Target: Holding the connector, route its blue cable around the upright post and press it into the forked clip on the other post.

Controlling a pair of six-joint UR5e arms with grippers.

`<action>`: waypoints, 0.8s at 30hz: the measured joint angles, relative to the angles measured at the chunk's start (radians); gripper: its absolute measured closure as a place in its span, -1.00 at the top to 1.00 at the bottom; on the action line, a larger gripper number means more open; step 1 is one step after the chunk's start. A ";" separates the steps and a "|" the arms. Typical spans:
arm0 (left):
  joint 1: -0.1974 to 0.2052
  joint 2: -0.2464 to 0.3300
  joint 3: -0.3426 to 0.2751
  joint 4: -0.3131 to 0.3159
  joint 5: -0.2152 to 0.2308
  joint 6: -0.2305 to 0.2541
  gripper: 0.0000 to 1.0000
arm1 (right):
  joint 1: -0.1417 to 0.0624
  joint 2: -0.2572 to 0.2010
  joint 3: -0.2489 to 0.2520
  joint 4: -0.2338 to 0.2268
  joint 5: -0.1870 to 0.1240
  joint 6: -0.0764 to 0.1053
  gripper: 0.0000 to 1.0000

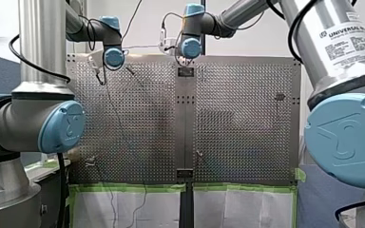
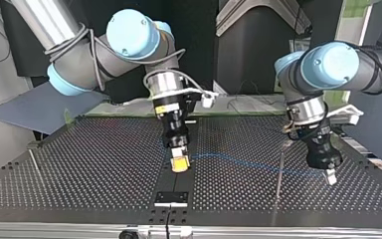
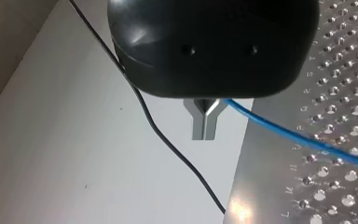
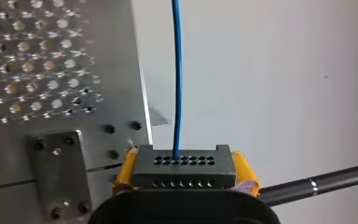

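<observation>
— Jaws on our left gripper are closed, with the metal fingers together. The blue cable comes out right at their root, so we judge that they pinch it. Why do we hold it there?
— We think it is to guide the cable while the other end is carried. From these jaws it runs away sideways over the perforated table.
— And our right gripper?
— Its yellow pads clamp the connector from both sides, with the face of holes turned ahead, so the cable leaves without a bend.
— How does the connector look?
— It is a small black block with two rows of round holes. The thin, bright blue cable leaves one upper hole straight ahead of the jaws.
— And the upright post?
— It stands between the two grippers, nearer the left one. We cannot tell whether the cable passes before or behind it, and we cannot make out the forked clip.
</observation>
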 joint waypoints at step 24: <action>0.130 -0.143 0.013 0.002 0.155 -0.025 -1.00 | -0.026 0.075 -0.007 -0.015 -0.018 -0.001 -1.00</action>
